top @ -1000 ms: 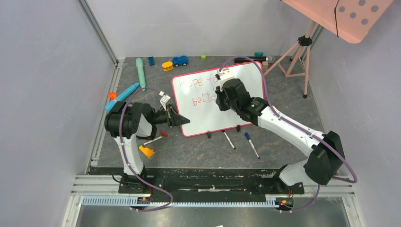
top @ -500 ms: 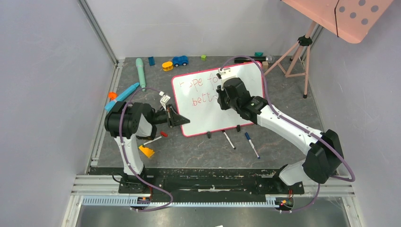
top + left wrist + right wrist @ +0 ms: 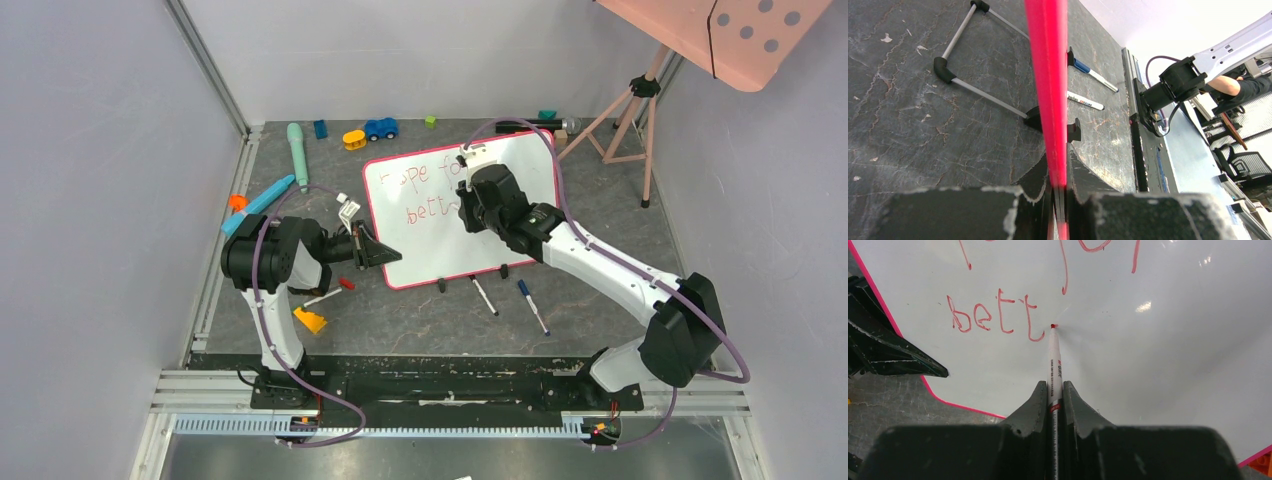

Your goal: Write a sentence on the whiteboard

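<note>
whiteboard (image 3: 440, 250) sits mid-worktop (image 3: 400, 325), slightly toward 1 o'clock from centre in the overhead view; glossy white face, thin red-pink frame with rounded corners, two small black feet (image 3: 441, 285) along its 6 o'clock edge; board is skewed, right end swung toward 12; glare spots on the face in the right wrist view

sentence (image 3: 993, 317) is thin slanted red lettering in two lines; top line reads roughly "hope fo", the rest hidden under the right arm (image 3: 600, 270) from overhead; second line reads "bett"; the writing sits in the board's 10 o'clock quarter

right pincer (image 3: 1053, 386) clamped on a white marker (image 3: 1055, 362), barrel pinched between both fingers; red tip touches the face just at 3 o'clock of the last "t"

left pincer (image 3: 1058, 159) closed on the board's red frame near its 7 o'clock corner; frame edge runs straight up between the fingers in the left wrist view; grey rod stand (image 3: 978, 95) with black elbows behind the board

two loose pens (image 3: 484, 296) on the worktop at 6 o'clock of the board, just past the feet, not touching it; small toys (image 3: 380, 128) scattered at 11–12 o'clock of the worktop; pink perforated panel (image 3: 740, 35) on a tripod (image 3: 630, 115) at 1–2 o'clock, one leg right beside the board
</note>
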Controlling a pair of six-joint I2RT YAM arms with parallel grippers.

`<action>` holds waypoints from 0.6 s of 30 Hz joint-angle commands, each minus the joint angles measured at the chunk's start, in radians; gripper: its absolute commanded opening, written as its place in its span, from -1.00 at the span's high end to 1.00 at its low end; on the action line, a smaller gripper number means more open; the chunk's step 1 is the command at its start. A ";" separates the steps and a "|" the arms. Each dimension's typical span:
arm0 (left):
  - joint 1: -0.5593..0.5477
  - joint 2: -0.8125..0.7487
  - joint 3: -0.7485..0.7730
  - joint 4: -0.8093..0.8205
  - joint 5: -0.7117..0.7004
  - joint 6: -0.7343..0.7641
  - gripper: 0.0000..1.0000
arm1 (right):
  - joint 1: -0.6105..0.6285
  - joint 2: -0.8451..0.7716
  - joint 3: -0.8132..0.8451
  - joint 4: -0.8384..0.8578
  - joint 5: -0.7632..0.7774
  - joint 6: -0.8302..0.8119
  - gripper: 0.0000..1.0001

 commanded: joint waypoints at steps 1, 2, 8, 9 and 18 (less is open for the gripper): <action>-0.021 0.005 0.001 0.067 0.057 0.137 0.96 | -0.025 0.000 0.034 -0.016 0.060 -0.006 1.00; -0.021 0.006 0.001 0.067 0.057 0.138 0.96 | -0.029 -0.002 0.035 -0.019 0.061 -0.006 1.00; -0.021 0.007 0.002 0.067 0.058 0.137 0.96 | -0.040 0.002 0.045 -0.021 0.057 -0.010 1.00; -0.021 0.008 0.002 0.067 0.058 0.137 0.96 | -0.041 0.005 0.049 -0.020 0.055 -0.011 1.00; -0.021 0.007 0.000 0.067 0.059 0.138 0.96 | -0.040 0.026 0.084 -0.010 0.027 -0.024 1.00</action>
